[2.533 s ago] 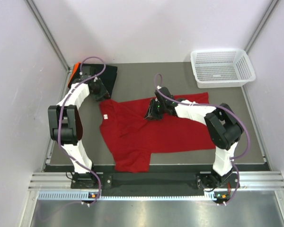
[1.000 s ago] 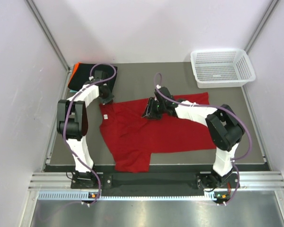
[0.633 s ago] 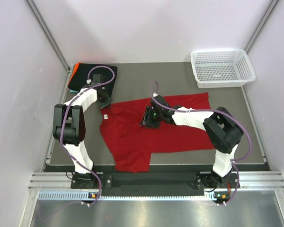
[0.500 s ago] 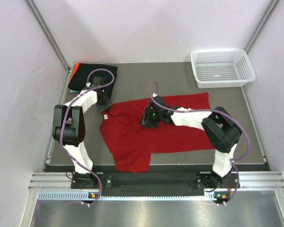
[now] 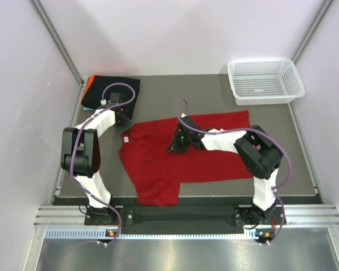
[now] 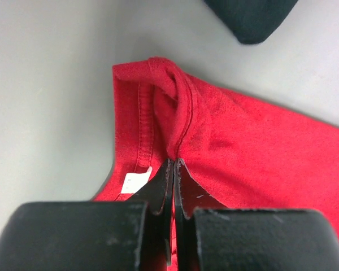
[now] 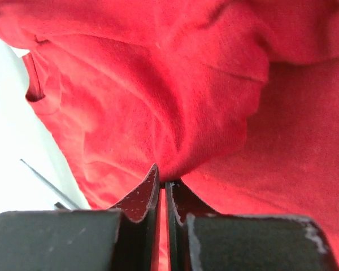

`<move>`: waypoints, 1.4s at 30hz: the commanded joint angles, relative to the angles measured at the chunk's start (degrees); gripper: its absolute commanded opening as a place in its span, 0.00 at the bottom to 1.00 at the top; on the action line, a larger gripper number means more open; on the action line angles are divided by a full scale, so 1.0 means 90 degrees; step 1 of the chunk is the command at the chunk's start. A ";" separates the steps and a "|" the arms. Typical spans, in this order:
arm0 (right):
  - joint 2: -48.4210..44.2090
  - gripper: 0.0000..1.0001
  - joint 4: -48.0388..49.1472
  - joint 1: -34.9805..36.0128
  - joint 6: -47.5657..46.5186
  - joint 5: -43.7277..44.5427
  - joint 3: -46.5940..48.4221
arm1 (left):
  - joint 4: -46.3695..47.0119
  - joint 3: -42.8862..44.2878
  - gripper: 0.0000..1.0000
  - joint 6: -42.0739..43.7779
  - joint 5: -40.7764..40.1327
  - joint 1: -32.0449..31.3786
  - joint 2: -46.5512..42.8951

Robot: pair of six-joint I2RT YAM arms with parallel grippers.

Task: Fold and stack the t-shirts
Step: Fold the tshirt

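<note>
- Red t-shirt — spread on the table, collar toward the left arm, one sleeve reaching to the near edge; already folded in half lengthwise.
- Left gripper — fingers pressed together, pinching a thin ridge of red cloth at the seam beside the collar, next to the white label.
- Right gripper — fingers pressed together on a puckered bunch of cloth in the middle of the shirt's body, not at an edge.
- Black t-shirt — folded in the far left corner with an orange edge showing under it; near the left gripper but clear of the red cloth.
- Risk, thin grip — both pinches look shallow, so a quick lift could let the cloth slip out of either one.
- Risk, single layer — the right pinch may hold only the top layer; the front would then peel off the back and the fold would come out crooked.
- Risk, uneven pull — if the arms move at different rates, the span between them goes taut or twists and the loose sleeve drags along the table.
- Risk, neighbour — a swing by the left arm toward the corner could knock the black stack out of line.
</note>
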 commanded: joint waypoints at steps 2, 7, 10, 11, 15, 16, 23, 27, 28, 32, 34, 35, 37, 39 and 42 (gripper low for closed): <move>-0.0670 0.00 -0.0395 0.0005 -0.0195 -0.0120 0.0359 | -0.0235 0.0616 0.00 0.0037 -0.0591 -0.0017 0.0054; -0.0876 0.00 -0.0923 -0.0043 -0.0361 -0.0558 0.0340 | -0.0422 0.0792 0.00 0.0106 -0.0905 -0.0017 0.0162; -0.0954 0.00 -0.0767 -0.0053 -0.0341 -0.0696 0.0077 | -0.0422 0.0734 0.00 0.0135 -0.1003 -0.0026 0.0182; -0.0954 0.00 -0.0709 -0.0053 -0.0332 -0.0754 0.0028 | -0.0422 0.0724 0.00 0.0135 -0.1023 -0.0017 0.0211; -0.0984 0.00 -0.0503 -0.0053 -0.0380 -0.0950 -0.0119 | -0.0150 0.0607 0.00 0.0320 -0.0896 -0.0017 0.0270; -0.0974 0.00 -0.0484 -0.0053 -0.0380 -0.0931 -0.0139 | 0.0035 0.0568 0.00 0.0340 -0.0886 -0.0017 0.0289; -0.0506 0.11 -0.0503 -0.0102 -0.0517 -0.0852 -0.0012 | -0.0186 0.0840 0.00 0.0292 -0.1013 -0.0017 0.0689; -0.0349 0.22 -0.0620 -0.0131 -0.0546 -0.0803 0.0105 | -0.0422 0.0909 0.00 0.0262 -0.1257 -0.0017 0.0797; -0.0349 0.26 -0.0659 -0.0131 -0.0546 -0.0794 0.0124 | -0.0422 0.0938 0.00 0.0291 -0.1276 -0.0017 0.0845; -0.0573 0.32 -0.0961 -0.0170 -0.0634 -0.0609 0.0135 | -0.0529 0.1095 0.22 0.0448 -0.1392 -0.0017 0.0749; -0.0856 0.32 -0.1069 -0.0277 -0.0644 -0.0423 0.0028 | -0.0646 0.1124 0.32 0.0438 -0.1530 -0.0036 0.0477; -0.0963 0.32 -0.1127 -0.0384 -0.0654 -0.0365 -0.0012 | -0.0704 0.1182 0.34 0.0477 -0.1579 -0.0046 0.0378; -0.1276 0.33 -0.1215 -0.0521 -0.0683 -0.0169 -0.0138 | -0.0958 0.1270 0.37 0.0584 -0.1648 -0.0114 0.0076; -0.1519 0.32 -0.1362 -0.0774 -0.0683 0.0035 -0.0255 | -0.1143 0.1329 0.36 0.0750 -0.1202 -0.0231 -0.0081; -0.1609 0.32 -0.1499 -0.1029 -0.0644 0.0143 -0.0334 | -0.1476 0.1018 0.34 0.0926 -0.0595 -0.0504 -0.0403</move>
